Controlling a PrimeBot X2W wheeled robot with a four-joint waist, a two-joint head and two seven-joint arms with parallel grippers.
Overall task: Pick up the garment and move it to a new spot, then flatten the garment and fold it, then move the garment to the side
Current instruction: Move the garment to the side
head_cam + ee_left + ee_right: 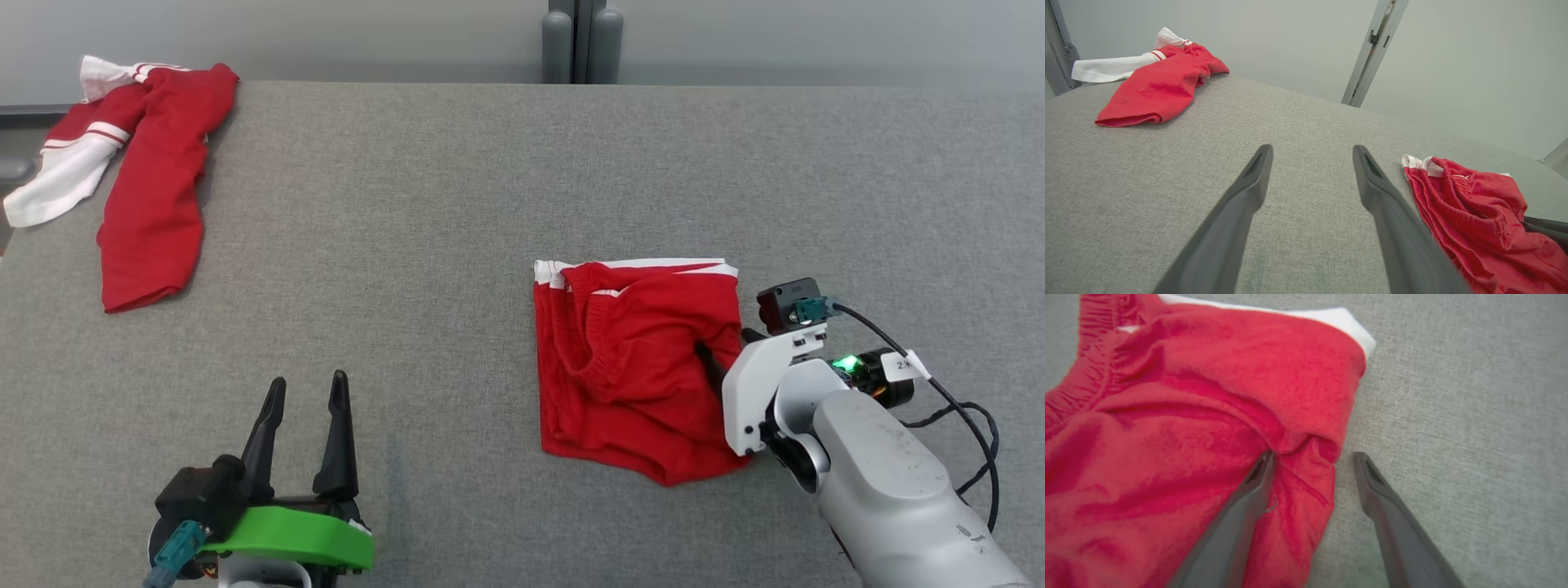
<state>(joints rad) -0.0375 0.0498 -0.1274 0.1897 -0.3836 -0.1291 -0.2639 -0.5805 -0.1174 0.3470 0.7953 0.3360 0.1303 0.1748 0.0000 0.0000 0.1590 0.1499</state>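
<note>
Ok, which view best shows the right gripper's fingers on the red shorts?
Right wrist view. The right gripper is open astride the edge of the red shorts: one finger on fabric, the other over table. In the head view the wrist hides most of the fingers; the left wrist view catches a sliver of them past the shorts.

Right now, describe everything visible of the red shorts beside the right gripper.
The red shorts look like a soft knit fabric, with a gathered elastic waistband and white trim along the far edge. They lie folded into a rough, wrinkled rectangle, flat on the grey cloth-covered table, right of centre. The right gripper is open astride their right edge: one finger rests on the cloth at a crease, the other is over bare table.
</note>
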